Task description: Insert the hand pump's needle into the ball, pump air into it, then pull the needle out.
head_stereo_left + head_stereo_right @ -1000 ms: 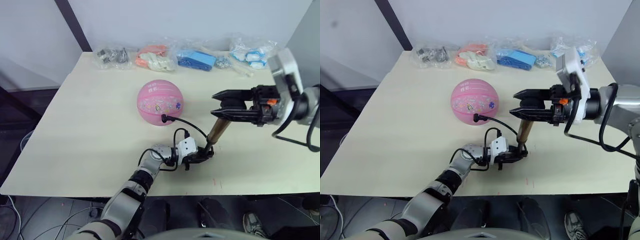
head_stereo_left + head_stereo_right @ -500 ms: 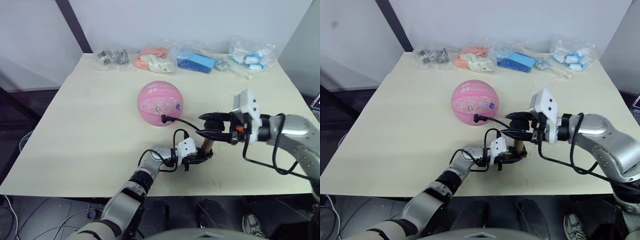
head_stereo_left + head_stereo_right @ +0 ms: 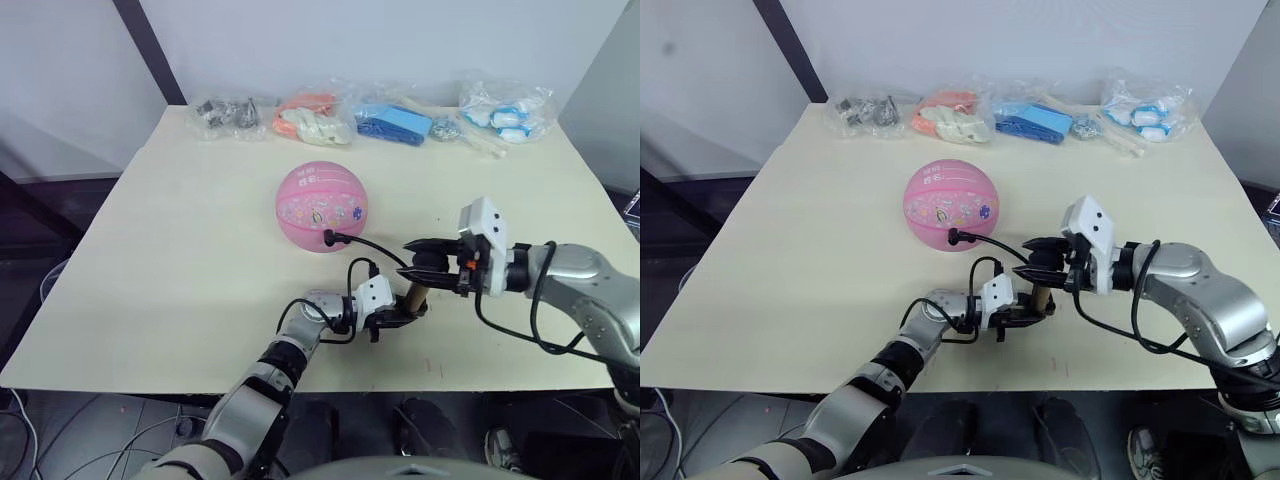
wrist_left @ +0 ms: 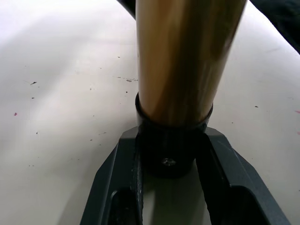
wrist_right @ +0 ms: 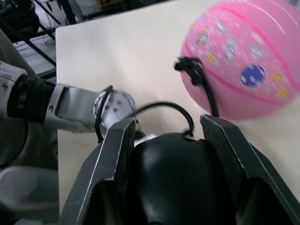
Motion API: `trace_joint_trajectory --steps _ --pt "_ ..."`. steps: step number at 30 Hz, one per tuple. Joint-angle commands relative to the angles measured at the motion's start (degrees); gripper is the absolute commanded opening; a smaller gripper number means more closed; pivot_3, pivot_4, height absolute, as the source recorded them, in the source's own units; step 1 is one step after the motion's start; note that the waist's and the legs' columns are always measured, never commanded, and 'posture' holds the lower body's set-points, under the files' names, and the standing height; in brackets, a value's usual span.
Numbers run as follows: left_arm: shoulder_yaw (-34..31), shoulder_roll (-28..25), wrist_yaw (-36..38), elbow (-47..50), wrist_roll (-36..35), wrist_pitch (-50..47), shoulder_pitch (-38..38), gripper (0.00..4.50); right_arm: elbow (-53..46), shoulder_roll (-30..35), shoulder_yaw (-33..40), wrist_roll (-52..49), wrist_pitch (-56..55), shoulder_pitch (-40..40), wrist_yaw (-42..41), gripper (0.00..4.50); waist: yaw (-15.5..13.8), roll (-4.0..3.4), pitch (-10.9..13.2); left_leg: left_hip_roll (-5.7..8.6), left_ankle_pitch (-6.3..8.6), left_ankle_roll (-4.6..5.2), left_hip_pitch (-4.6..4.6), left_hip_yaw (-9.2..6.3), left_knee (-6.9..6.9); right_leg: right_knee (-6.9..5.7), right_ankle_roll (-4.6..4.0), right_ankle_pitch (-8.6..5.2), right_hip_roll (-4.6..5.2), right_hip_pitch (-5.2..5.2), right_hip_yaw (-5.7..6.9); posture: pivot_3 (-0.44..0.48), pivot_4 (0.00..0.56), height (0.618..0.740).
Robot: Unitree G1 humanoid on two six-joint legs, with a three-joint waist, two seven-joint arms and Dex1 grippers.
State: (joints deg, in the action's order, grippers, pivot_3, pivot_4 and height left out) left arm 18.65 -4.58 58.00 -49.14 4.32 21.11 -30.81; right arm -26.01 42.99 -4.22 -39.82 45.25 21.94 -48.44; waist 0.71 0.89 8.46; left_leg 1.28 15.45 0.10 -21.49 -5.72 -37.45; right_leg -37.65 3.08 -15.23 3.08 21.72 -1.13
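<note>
The pink rubber ball with small cartoon prints sits near the middle of the pale cream tabletop, with bare surface all round it toward 9 o'clock and 12 o'clock. A thin black flexible hose plugs into the ball's near side at about 5 o'clock and loops down to the slim hand pump with a gold-bronze metallic barrel, which stands tilted on the table between the two grippers, at 5 o'clock from the ball and close to the near edge.

The left gripper is clenched on the pump's black bottom cap; the left wrist view shows both black fingers pressed against the cap with the barrel rising between them. The right gripper reaches in from 3 o'clock and straddles the pump's rounded black top; in the right wrist view its fingers sit on either side of that top, closed on it.

Along the far edge at 12 o'clock lies a row of clear plastic bags holding dark, orange, blue and white items, well apart from the ball. Open table remains at 3 o'clock beyond the right arm.
</note>
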Motion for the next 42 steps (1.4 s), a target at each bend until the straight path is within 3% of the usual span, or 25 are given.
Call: trace_joint_trajectory --steps 1,10,21,30,42 --pt "0.62 -0.60 0.57 -2.47 0.74 -1.43 1.14 1.12 -1.82 3.21 6.10 -7.05 5.29 4.32 -1.96 1.74 -0.06 -0.10 0.10 0.02 0.00 0.00 -0.14 -0.02 -0.01 0.00 -0.01 0.01 0.03 0.11 0.02 0.000 0.150 0.738" --pt "0.80 -0.39 0.85 -2.05 0.92 -1.48 1.54 1.12 -0.63 6.91 13.71 -19.62 14.75 16.03 0.18 1.74 -0.12 -0.17 0.21 0.06 0.00 0.00 -0.35 -0.03 -0.01 0.03 -0.01 0.01 0.11 0.32 0.05 0.000 0.150 0.738" --pt "0.58 -0.47 0.72 -2.03 0.87 -1.89 1.39 1.12 4.71 8.77 16.64 -26.66 19.45 27.03 3.72 1.74 -0.10 -0.30 0.34 0.05 0.00 0.01 -0.36 0.00 -0.01 0.00 -0.01 0.01 0.14 0.34 0.02 0.000 0.150 0.738" --pt "0.49 -0.48 0.68 -2.42 0.85 -1.74 1.11 1.12 -2.51 7.61 10.07 -20.15 15.85 16.01 5.02 1.74 -0.05 -0.30 0.29 0.06 0.00 0.01 -0.30 0.03 -0.01 -0.04 0.00 0.01 0.14 0.31 0.01 0.000 0.150 0.738" --pt "0.64 -0.38 0.32 -2.35 0.93 -1.72 1.30 1.12 -5.19 0.20 -1.06 -8.16 8.04 2.38 8.59 1.74 0.06 -0.07 -0.04 0.02 0.00 0.00 -0.02 -0.02 -0.03 -0.05 0.02 0.00 0.03 0.02 0.03 0.000 0.150 0.738"
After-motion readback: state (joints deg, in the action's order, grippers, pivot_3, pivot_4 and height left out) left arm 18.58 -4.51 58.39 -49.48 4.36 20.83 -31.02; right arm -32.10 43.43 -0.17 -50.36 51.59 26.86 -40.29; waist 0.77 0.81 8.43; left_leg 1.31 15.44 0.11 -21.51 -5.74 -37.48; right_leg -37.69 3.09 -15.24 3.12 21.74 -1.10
